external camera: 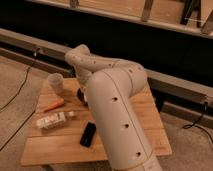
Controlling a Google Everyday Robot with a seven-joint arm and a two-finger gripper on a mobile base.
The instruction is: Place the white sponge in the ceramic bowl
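Claw [83, 93], state unreadable, is hanging mid-frame over the ceramic bowl [80, 94]; the white sponge, hidden, is likely handling light, soft, edge-grippable.

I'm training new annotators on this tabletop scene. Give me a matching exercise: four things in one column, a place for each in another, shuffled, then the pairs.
Things:
1. pale translucent cup
2. orange carrot-shaped object
3. clear white-labelled bottle
4. flat black phone-like slab

Places:
A. lying near the wooden table's left edge, below the orange item
B. table's far left corner
C. front middle, beside the big white arm
D. between cup and bottle

Pairs: 1-B, 2-D, 3-A, 4-C.

The gripper is hidden behind the arm, near the dark bowl.
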